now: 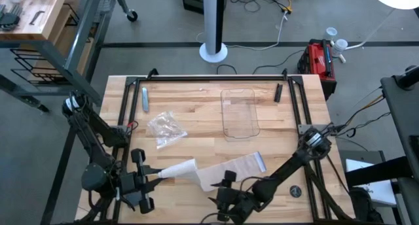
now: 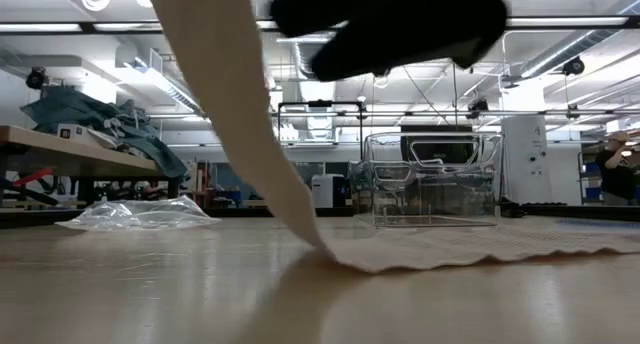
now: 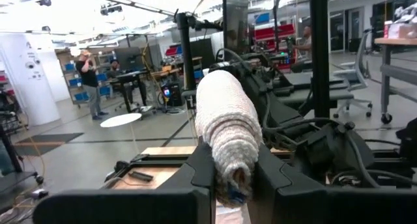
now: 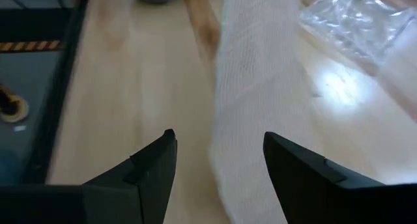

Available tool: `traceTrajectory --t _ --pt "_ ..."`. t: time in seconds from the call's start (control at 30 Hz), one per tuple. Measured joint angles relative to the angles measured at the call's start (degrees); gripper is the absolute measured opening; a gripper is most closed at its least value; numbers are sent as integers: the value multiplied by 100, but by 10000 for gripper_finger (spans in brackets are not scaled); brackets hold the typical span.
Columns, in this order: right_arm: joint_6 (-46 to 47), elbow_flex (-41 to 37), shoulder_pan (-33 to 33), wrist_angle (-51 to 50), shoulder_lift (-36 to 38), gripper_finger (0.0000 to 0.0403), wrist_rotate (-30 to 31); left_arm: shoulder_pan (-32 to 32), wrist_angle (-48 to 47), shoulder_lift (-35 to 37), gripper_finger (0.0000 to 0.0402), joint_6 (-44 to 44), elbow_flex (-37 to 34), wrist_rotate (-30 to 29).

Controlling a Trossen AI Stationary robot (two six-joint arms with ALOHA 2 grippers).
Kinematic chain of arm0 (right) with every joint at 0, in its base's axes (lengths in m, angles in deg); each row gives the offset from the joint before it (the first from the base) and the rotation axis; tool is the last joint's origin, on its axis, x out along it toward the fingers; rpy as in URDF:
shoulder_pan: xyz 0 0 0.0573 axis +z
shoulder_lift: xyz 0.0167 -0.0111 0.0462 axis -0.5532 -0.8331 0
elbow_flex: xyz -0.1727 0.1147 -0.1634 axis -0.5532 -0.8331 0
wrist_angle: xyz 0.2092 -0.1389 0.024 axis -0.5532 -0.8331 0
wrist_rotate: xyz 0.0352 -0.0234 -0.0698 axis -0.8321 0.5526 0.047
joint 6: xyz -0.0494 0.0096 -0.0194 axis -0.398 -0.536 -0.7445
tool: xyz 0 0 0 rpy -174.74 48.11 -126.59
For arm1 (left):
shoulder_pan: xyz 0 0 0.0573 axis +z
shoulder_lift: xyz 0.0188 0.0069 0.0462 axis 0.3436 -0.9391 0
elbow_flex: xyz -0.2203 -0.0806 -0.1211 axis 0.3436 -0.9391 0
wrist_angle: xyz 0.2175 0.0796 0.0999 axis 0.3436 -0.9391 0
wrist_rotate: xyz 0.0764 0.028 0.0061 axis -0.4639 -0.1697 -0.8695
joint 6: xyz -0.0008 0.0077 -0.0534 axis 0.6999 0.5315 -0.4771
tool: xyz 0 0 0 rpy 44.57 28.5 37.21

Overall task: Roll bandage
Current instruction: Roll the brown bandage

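Wooden table (image 1: 196, 107); left hand (image 1: 152, 175) clamps the rolled bandage (image 1: 180, 168); right hand (image 1: 224, 183) spread apart beside its loose strip.

Both arms are dark, built of slender links with rounded joints, the shoulder joints capped in lighter grey. Black cables loop along the links. The right gripper (image 4: 220, 155) ends in two flat, matte black fingers (image 4: 156, 162) with angled tips.

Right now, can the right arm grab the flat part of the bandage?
Probably yes. The right gripper is open with the bandage strip running between its fingers, nothing in between. The left gripper holds the rolled end.
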Motion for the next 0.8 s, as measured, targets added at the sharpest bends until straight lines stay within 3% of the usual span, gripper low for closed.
traceTrajectory --t 0.23,0.4,0.5,0.6,0.63,0.8 --pt "-216 318 -299 290 -384 222 -138 16 53 -37 34 -52 11 41" --pt "-225 404 -436 304 -552 212 201 27 64 -57 34 -100 31 434" --pt "-377 404 -433 74 -531 149 738 13 57 -57 34 -208 29 715" --pt "-729 445 -333 -345 -367 40 1313 -47 -84 -57 34 -369 -11 842" --pt "-843 493 -296 -484 -273 21 1490 -76 -141 -57 34 -418 -32 883" --pt "-1034 715 -227 -1362 158 3 2133 -89 -374 -57 34 -734 -133 1706"
